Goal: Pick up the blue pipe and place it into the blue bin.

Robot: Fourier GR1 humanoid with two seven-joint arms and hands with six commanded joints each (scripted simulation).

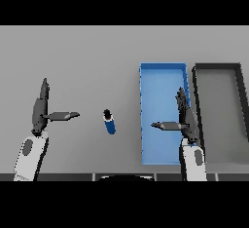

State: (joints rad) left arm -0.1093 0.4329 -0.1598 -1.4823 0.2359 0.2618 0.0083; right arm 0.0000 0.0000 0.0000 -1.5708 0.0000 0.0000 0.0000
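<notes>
The blue pipe [110, 122] lies on the grey desk [87, 61], at nine o'clock from the blue bin [163, 78]. The right hand [184, 120] floats over the bin, fingers straight. The left hand [41, 110], at nine o'clock from the pipe, has straight fingers too. A dark bin [218, 67] sits beside the blue one.

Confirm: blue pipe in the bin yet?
Out. The blue pipe lies on the grey table, left of the blue bin, untouched.

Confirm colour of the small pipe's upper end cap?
Black cap on blue pipe; head view.
</notes>
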